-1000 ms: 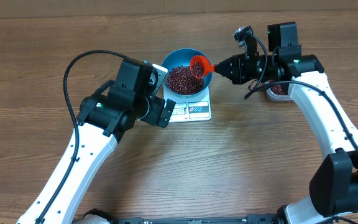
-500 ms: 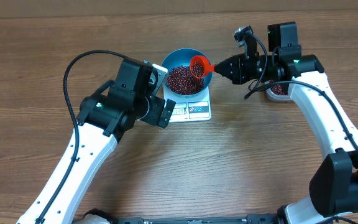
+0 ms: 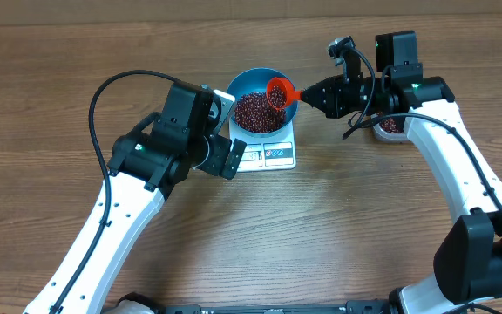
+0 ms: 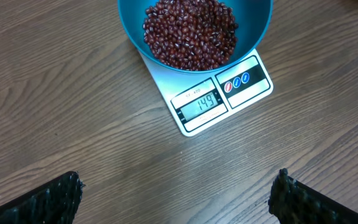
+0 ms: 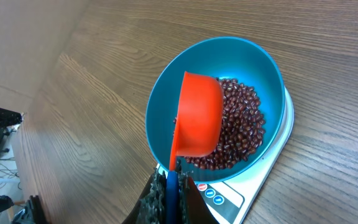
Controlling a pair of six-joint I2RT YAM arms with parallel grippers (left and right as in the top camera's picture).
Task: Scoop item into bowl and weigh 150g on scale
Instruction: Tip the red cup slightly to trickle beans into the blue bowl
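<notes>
Left side first: the left claw (image 4: 178, 180) hangs over the table (image 3: 364, 227) just left of the scale (image 4: 252, 85), jaws wide apart w/ nothing between them. In the wrist cam you only see the two black fingertips (image 4: 61, 199) at the bottom corners, bare wood between.

Middle: the scale sits flat on the table, turned a bit, w/ the bowl (image 4: 260, 18) on top of it. The bowl covers most of the platform, so only the front strip shows. The display (image 4: 199, 102) reads 149, and next to it are three small round buttons (image 4: 236, 83), one red and two blue. The beans (image 4: 188, 31) are heaped in the bottom of the bowl, the blue wall bare above them all round.

An orange scoop (image 5: 197, 115) hangs over the right side of the bowl, above the beans, not touching them afaict. From above you can see beans sitting in it. From the right wrist cam you mostly see its outside.

Right: the right claw (image 5: 166, 186) is clamped on the scoop's handle, reaching in from the right above bowl-rim height. Behind that arm, near its wrist, a tub (image 3: 390, 126) w/ more beans peeks out, mostly hidden.
</notes>
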